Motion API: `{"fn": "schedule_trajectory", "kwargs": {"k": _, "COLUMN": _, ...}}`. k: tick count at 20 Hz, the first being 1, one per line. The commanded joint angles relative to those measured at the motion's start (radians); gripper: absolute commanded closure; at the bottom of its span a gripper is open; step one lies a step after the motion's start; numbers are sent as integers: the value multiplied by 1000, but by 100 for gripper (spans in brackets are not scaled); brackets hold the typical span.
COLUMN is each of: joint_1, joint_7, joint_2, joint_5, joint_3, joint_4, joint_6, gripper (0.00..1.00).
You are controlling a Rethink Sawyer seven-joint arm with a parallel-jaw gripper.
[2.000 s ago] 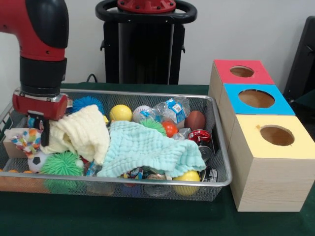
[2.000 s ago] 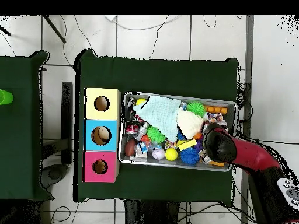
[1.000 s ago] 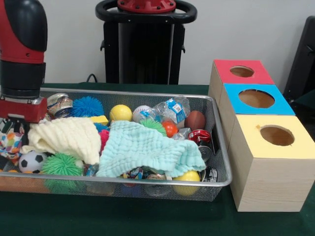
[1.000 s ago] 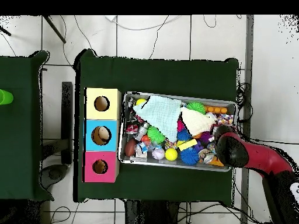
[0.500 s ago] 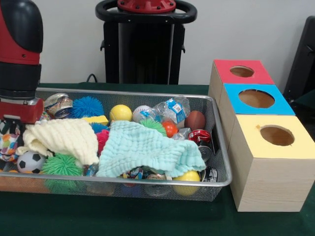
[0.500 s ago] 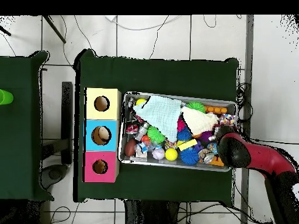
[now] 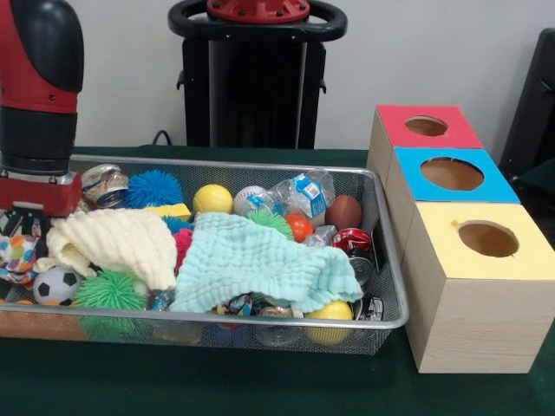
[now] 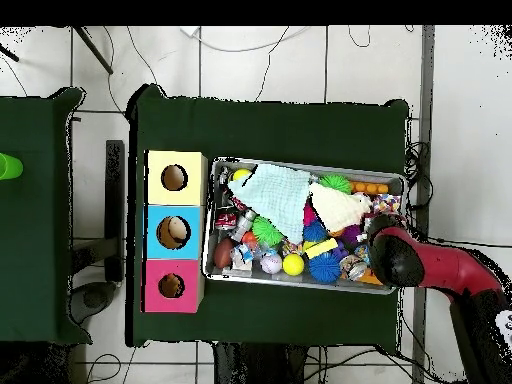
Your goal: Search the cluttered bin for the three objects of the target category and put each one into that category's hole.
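Note:
A wire mesh bin [image 7: 392, 260] holds a jumble of toys. My gripper [image 7: 19, 232] hangs at the bin's left end, just left of a cream cloth [image 7: 117, 244] and right above a spotted colourful cloth [image 7: 16, 256]. Whether it holds anything is hidden. A mint cloth [image 7: 260, 264] covers the bin's middle. Around them lie a yellow ball [image 7: 212, 198], a baseball [image 7: 247, 196], a brown football [image 7: 344, 211], a soccer ball [image 7: 56, 284] and a green spiky ball [image 7: 108, 291]. In the overhead view my arm [image 8: 398, 256] covers the bin's [image 8: 300, 165] right end.
Three wooden boxes with round holes stand right of the bin: red [image 7: 425, 127], blue [image 7: 451, 173] and yellow [image 7: 486, 238]. Overhead they sit left of the bin, yellow box [image 8: 175, 178] topmost. A blue spiky ball [image 7: 154, 185] and a jar [image 7: 102, 182] lie at the bin's back left.
My gripper moved to the bin's left end, and the cream cloth slid that way with it and settled lower. A yellow block and blue toys beneath it came into sight.

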Motion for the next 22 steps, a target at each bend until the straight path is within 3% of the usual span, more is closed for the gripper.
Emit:
{"fn": "schedule_trajectory", "kwargs": {"k": 1, "joint_1": 59, "joint_7": -7, "joint_2": 111, "joint_5": -74, "joint_3": 40, "joint_4": -8, "joint_6": -35, "gripper": 100}}
{"fn": "schedule_trajectory", "kwargs": {"k": 2, "joint_1": 58, "joint_7": -5, "joint_2": 111, "joint_5": -74, "joint_3": 41, "joint_4": -8, "joint_6": -34, "gripper": 100}}
{"fn": "schedule_trajectory", "kwargs": {"k": 3, "joint_1": 53, "joint_7": -4, "joint_2": 112, "joint_5": -75, "joint_3": 46, "joint_4": -6, "joint_6": -35, "gripper": 0}}
{"fn": "schedule_trajectory", "kwargs": {"k": 14, "joint_1": 63, "joint_7": -4, "joint_2": 93, "joint_5": -59, "joint_3": 47, "joint_4": -2, "joint_6": -12, "gripper": 0}}
{"fn": "schedule_trajectory", "kwargs": {"k": 22, "joint_1": 51, "joint_7": -26, "joint_2": -52, "joint_5": 20, "joint_3": 76, "joint_4": 93, "joint_6": 108, "gripper": 0}}
